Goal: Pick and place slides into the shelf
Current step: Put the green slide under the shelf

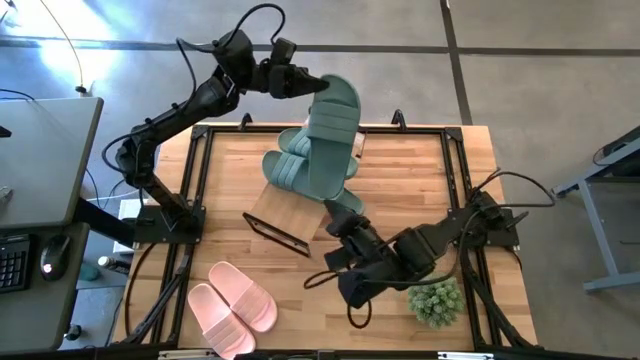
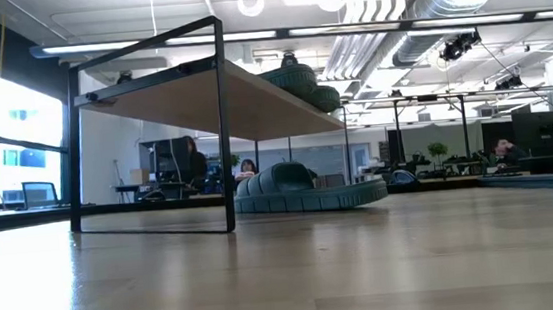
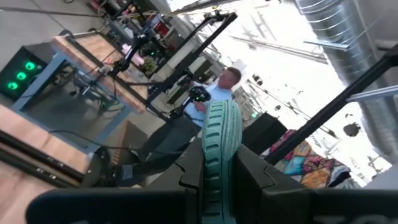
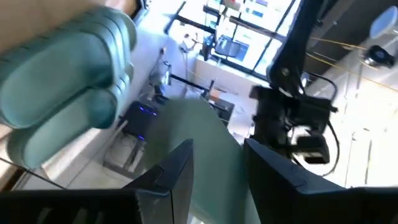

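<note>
Start from the desk [image 1: 420, 180]: the shelf [image 1: 285, 215] stands near its middle, with sage green slides [image 1: 290, 165] piled on its bamboo top and one more lying on the desk behind it, seen in the low view [image 2: 304, 188], while the pale pink pair [image 1: 232, 305] lies well apart at the near left corner. Your left gripper [image 1: 312, 87] holds another green slide [image 1: 333, 140] above the pile, jaws narrow, pinching the sole's ribbed edge [image 3: 219, 155]. Your right gripper [image 1: 338, 215] sits just beside that slide's lower end, jaws half apart with green rubber between them, though you cannot tell if they bite. Expect this slide to be light, soft and bendy, so it will likely droop from an edge pinch; the grippy rubber should not slip. A hold across the wide strap or mid-sole looks steadier
</note>
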